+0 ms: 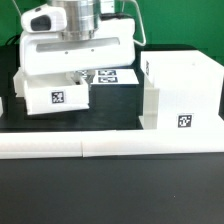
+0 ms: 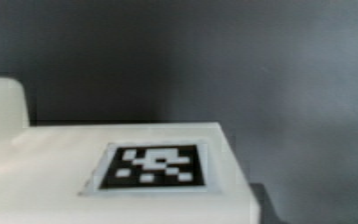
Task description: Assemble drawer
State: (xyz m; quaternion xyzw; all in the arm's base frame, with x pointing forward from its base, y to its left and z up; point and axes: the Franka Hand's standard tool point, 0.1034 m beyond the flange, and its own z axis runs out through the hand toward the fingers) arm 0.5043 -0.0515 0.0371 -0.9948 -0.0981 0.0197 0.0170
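The large white boxy housing point(image 1: 180, 92) stands at the exterior view's right, with a tag on its front. A small white tray point(image 1: 55, 97) with a square tag shows against the black table at the left. My gripper point(image 1: 72, 76) hangs straight above this tray, its white body very close over it. Its fingers are hidden by the body and the tray, so I cannot tell if they are open or shut. The wrist view shows the tray's white top point(image 2: 51, 160) with a tag point(image 2: 158, 165) very close, and no fingers. A sliver of another white part point(image 1: 2, 106) shows at the far left edge.
The marker board point(image 1: 112, 76) lies flat behind the tray, between it and the housing. A long white bar point(image 1: 110, 148) runs across the table's front. The dark table surface point(image 2: 247, 60) fills the remainder of the wrist view.
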